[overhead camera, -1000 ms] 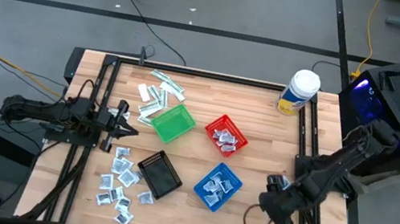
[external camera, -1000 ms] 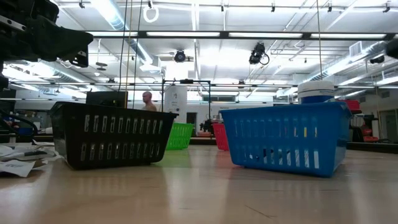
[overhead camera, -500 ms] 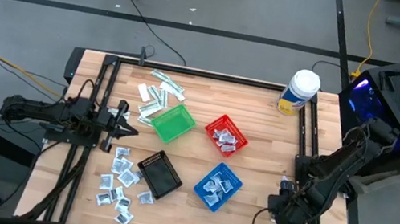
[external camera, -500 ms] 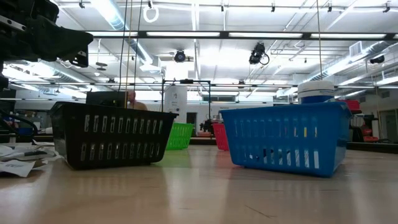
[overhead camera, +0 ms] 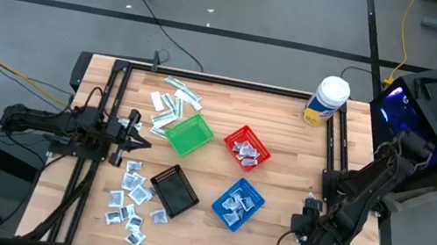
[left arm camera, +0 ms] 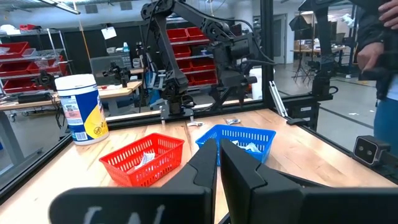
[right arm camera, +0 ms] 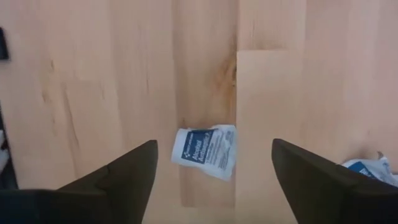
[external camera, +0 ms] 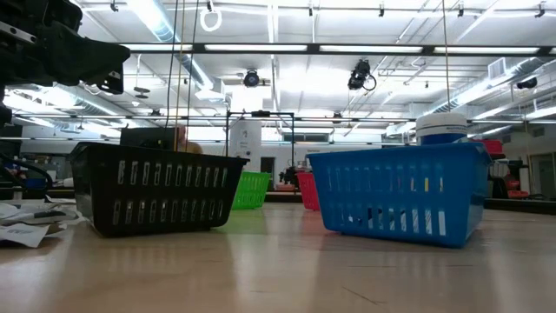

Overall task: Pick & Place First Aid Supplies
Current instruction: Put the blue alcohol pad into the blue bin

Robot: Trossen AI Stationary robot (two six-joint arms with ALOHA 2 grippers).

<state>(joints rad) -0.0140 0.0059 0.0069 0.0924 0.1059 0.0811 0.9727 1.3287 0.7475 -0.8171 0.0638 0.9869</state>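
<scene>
A white-and-blue sachet (right arm camera: 205, 152) lies flat on the bare wooden table (right arm camera: 93, 74), slightly skewed to the plank seams, below and between the spread fingers of the right gripper (right arm camera: 211, 180), which holds nothing. Another packet's corner (right arm camera: 367, 169), probably a similar sachet, lies nearby. Farther off, the left gripper (left arm camera: 217, 165) waits, fingers pressed together, empty.

- The high view looks straight down from well above, taking in the whole table (overhead camera: 292, 108) and both arms.
- The low view sits at tabletop level, close behind the black basket (external camera: 152, 187) and blue basket (external camera: 400, 191), facing the room.
- The left wrist view looks level across the table; it shares the blue basket.
- The right wrist view looks down, near the wood.
</scene>
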